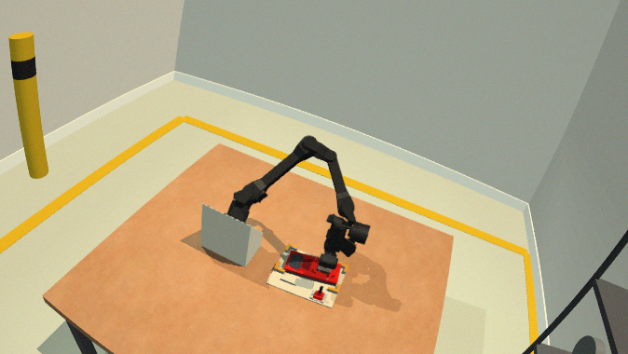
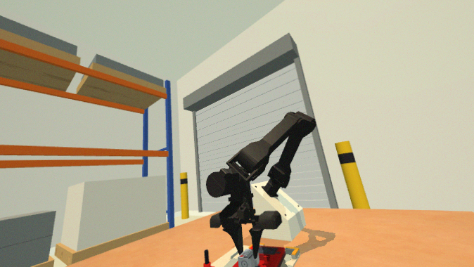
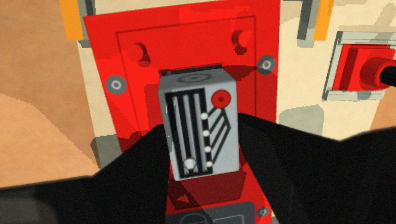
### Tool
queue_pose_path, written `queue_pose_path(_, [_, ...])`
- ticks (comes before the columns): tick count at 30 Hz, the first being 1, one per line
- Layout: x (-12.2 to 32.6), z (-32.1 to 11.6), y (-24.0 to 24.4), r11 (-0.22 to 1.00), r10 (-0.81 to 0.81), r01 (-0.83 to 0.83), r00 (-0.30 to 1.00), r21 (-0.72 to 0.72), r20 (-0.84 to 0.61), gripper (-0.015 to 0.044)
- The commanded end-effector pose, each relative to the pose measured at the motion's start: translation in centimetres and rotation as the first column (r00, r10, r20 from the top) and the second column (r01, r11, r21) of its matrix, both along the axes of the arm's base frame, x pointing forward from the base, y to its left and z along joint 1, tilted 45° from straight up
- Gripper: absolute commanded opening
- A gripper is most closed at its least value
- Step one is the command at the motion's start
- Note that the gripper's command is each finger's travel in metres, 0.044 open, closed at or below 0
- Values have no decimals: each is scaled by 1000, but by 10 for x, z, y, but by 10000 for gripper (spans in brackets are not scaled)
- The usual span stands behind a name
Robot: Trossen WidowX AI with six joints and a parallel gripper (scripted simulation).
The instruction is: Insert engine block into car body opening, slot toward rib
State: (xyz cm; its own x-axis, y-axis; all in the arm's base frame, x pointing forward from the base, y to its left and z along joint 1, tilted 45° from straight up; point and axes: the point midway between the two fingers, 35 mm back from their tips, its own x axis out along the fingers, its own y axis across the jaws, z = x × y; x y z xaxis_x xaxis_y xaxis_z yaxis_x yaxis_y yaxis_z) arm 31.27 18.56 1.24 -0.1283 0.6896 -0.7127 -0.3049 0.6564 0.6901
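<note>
My gripper (image 3: 200, 127) (image 2: 247, 246) (image 1: 326, 266) is shut on the grey engine block (image 3: 200, 125) (image 2: 246, 259). The block has black stripes, white dots and a red round mark on its top face. It hangs just above the red car body (image 3: 125, 55) (image 1: 298, 263) (image 2: 274, 256), over the dark opening (image 3: 192, 68) whose far edge shows behind the block. The car body lies on a cream fixture plate (image 1: 291, 284) (image 3: 300, 80) on the table. The rib inside the opening is hidden by the block.
A red plunger (image 3: 367, 72) (image 1: 320, 293) (image 2: 207, 254) in a grey frame stands on the plate to the right. Orange corner clamps (image 3: 71, 20) hold the car body. A grey wedge box (image 1: 228, 238) covers the arm's base at the left.
</note>
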Motion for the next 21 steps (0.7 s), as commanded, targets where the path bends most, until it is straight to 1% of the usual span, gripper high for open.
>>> queue_pose_path(1, [-1, -2, 1, 1000, -2, 2, 1000, 1, -6, 158])
queue_pose_path(21, [-1, -3, 2, 1000, -2, 2, 1000, 1, -6, 158])
